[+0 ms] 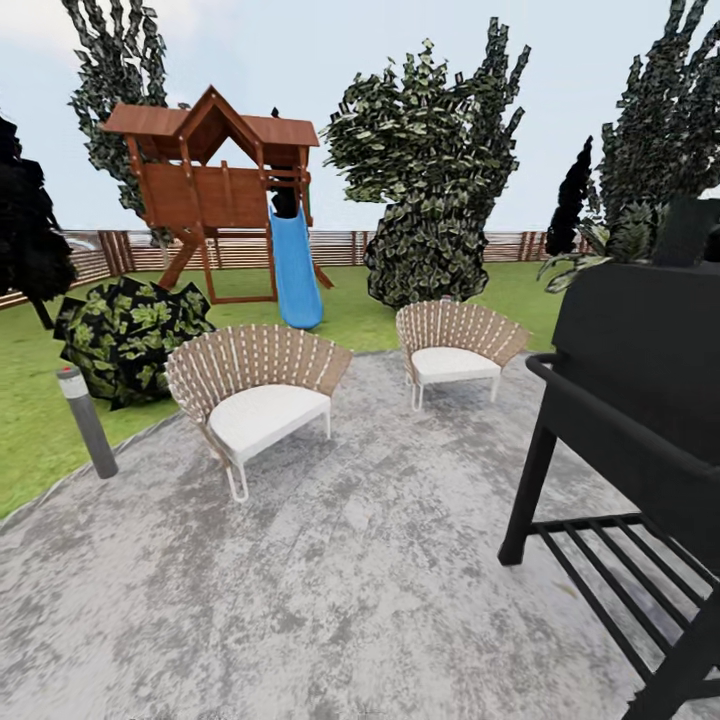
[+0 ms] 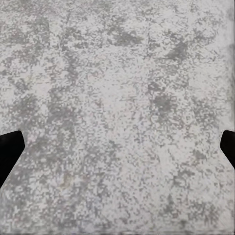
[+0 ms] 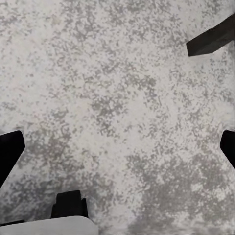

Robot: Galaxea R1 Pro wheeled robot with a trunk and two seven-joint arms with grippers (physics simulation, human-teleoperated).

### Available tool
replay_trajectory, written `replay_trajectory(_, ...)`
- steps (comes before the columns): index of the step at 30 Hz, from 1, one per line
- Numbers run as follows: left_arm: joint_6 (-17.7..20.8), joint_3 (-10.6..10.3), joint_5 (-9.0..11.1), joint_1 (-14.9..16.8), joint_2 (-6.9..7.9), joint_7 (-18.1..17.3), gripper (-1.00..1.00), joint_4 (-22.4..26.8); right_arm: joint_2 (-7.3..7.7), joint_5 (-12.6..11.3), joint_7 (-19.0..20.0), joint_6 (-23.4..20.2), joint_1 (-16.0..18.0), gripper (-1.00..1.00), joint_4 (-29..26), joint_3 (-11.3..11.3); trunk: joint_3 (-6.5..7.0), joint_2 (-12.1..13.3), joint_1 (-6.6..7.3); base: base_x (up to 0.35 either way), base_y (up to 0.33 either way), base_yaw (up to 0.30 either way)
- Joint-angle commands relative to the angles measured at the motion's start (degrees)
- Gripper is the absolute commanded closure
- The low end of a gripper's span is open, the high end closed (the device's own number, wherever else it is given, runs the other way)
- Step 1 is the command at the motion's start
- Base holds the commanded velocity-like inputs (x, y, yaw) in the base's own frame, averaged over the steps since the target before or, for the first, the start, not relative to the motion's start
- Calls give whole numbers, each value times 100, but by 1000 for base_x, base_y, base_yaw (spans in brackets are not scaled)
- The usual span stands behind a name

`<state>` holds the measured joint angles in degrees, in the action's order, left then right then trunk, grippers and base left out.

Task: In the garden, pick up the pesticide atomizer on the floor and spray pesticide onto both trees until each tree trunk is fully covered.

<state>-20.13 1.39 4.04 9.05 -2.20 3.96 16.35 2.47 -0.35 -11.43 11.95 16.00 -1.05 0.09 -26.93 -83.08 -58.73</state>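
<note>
No brand, label or writing can be read anywhere. In the head view, a mottled grey stone patio (image 1: 380, 580) is seen underfoot, edged at the left by a green lawn (image 1: 30, 420) of the garden. On that left edge a short grey bollard light (image 1: 87, 422) stands upright, with a round leafy bush (image 1: 130, 335) just behind it. Further right, two slatted fan-back chairs (image 1: 258, 395) with white seats are set on the patio, well apart, one nearer and one further off (image 1: 455, 348). Behind them a wooden playset (image 1: 215, 180) with a blue slide (image 1: 295, 270) stands on the grass before a brown slat fence (image 1: 350, 248). A black grill (image 1: 630, 430) on legs stands at the right. The left tool (image 2: 117, 147) is seen in its wrist view with dark fingertips (image 2: 9, 152) spread wide over bare stone, gripping nothing; the right tool (image 3: 117, 147) is likewise spread, empty, above stone. Where the pesticide atomizer lies cannot be told.
</note>
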Motion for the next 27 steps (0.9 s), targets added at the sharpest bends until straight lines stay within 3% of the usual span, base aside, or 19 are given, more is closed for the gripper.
replay_trajectory(1,0,-1,0,0,0,0,-100,0,-2,0,0,0,0,-100,0,0,0,0,0,-336,174,-300)
replay_trajectory(27,-8,2,9,0,0,34,-100,-205,-10,10,0,163,0,-100,186,0,0,0,0,-317,196,-300)
